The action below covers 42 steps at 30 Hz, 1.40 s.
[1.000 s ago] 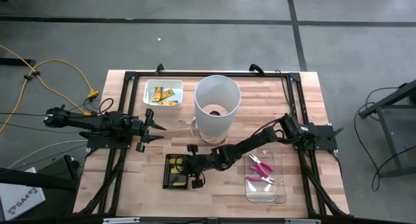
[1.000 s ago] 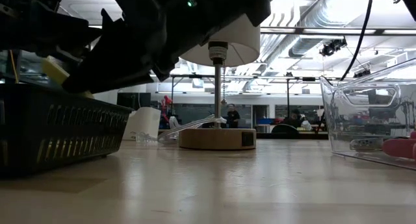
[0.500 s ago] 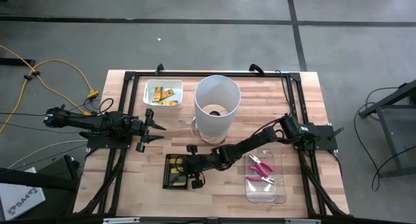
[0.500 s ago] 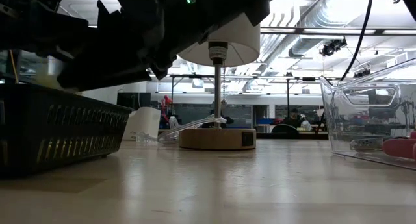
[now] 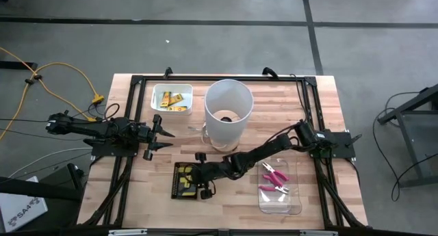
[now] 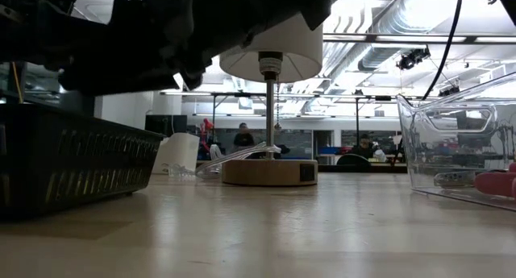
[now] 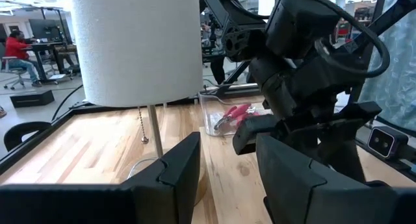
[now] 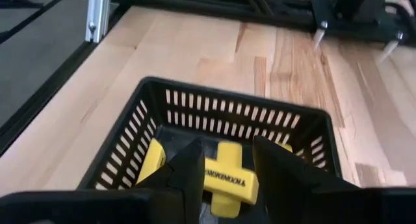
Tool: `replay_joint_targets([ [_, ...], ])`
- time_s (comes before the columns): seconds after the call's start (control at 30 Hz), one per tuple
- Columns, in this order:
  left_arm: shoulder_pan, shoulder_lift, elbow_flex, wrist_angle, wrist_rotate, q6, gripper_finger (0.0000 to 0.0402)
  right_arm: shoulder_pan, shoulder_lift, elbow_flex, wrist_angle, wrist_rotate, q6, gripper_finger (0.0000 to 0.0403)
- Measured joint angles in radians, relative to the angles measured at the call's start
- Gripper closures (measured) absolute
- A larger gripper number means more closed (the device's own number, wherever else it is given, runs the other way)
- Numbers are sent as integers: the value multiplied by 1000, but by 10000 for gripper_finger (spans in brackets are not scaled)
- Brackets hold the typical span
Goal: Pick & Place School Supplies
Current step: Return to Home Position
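Several yellow erasers (image 8: 224, 178) lie in the black bin (image 5: 175, 182), table's 7 o'clock. Right gripper (image 5: 203, 174) hovers above, fingers spread, empty: lift clear of rim, then retract toward 3 o'clock. Left gripper (image 5: 159, 135) waits, spread, at 9 o'clock.

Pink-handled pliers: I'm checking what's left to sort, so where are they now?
In the high view, the two pink-handled metal pliers lie inside the clear plastic tray on the wooden table, right of the black slotted bin.
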<state>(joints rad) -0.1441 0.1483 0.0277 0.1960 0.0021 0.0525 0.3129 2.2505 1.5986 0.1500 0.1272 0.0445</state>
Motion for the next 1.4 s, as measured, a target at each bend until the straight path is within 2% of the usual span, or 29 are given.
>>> replay_joint_targets([
  [0.3,0,0,0,0,0,0,258,20,-1,0,73,1,-52,282],
  [0.53,0,0,0,0,0,0,258,41,-18,0,63,61,-102,282],
  [0.87,0,0,0,0,0,0,258,62,-113,-1,-106,101,-122,282],
  [1.07,0,0,0,3,0,0,258,105,-152,-24,-122,133,-145,282],
  [1.23,0,0,0,3,0,0,258,137,-212,-103,-85,162,-155,282],
  [1.4,0,0,0,6,0,0,258,139,-343,-303,0,159,-84,282],
])
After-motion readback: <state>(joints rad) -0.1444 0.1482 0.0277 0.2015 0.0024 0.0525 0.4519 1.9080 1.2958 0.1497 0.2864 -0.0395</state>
